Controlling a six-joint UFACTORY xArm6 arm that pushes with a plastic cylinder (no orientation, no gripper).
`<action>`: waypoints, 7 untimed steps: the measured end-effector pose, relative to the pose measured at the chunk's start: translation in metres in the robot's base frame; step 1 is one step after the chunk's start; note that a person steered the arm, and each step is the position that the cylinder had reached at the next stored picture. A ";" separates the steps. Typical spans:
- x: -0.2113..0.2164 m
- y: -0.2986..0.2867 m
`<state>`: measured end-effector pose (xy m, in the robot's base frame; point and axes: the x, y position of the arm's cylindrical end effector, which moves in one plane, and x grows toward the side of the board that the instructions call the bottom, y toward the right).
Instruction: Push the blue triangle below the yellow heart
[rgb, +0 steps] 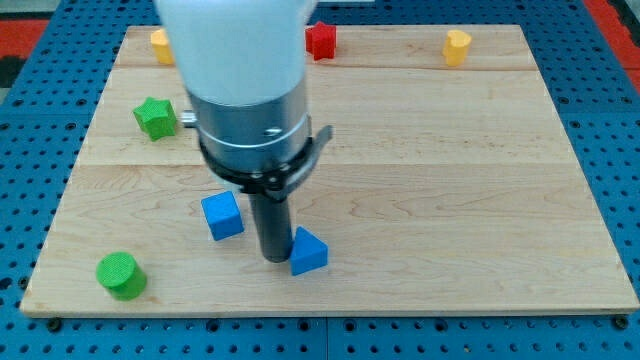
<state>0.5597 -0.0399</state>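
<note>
The blue triangle (309, 251) lies low on the wooden board (450, 200), a little left of its centre. My tip (273, 258) stands right against the triangle's left side. The yellow heart (457, 47) sits at the board's top right, far from the triangle. The arm's grey and white body (245, 90) fills the upper middle of the view and hides the board behind it.
A blue cube (222, 215) lies just left of the rod. A green cylinder (121, 275) is at the bottom left. A green star (156, 117) is at the left. A yellow block (161, 44) and a red block (321, 40) sit along the top edge.
</note>
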 end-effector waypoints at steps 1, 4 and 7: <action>0.017 0.001; -0.036 0.162; -0.010 0.248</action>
<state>0.5493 0.2081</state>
